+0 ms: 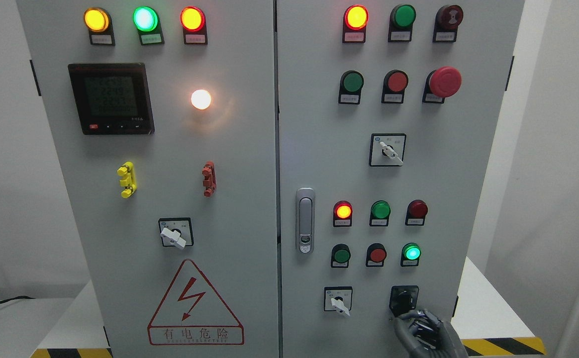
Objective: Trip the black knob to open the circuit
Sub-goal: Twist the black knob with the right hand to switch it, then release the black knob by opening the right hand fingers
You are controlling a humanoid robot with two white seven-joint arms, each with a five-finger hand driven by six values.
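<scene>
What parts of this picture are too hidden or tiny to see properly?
- Head view: the black knob is partly covered by the right hand, so its position is unclear.
- The hand's lower part is cut off by the bottom edge.
- Button labels are too small to read.
- The meter screen digits are blurred.

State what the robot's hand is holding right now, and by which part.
Nothing held: the right hand sits just below the black knob, fingertips near its lower edge.

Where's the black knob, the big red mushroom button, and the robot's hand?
black knob point(404, 300), head view, on its dark handle.
big red mushroom button point(444, 81), head view, middle of its red cap.
right hand point(423, 330), head view, middle of the hand below the knob.
</scene>
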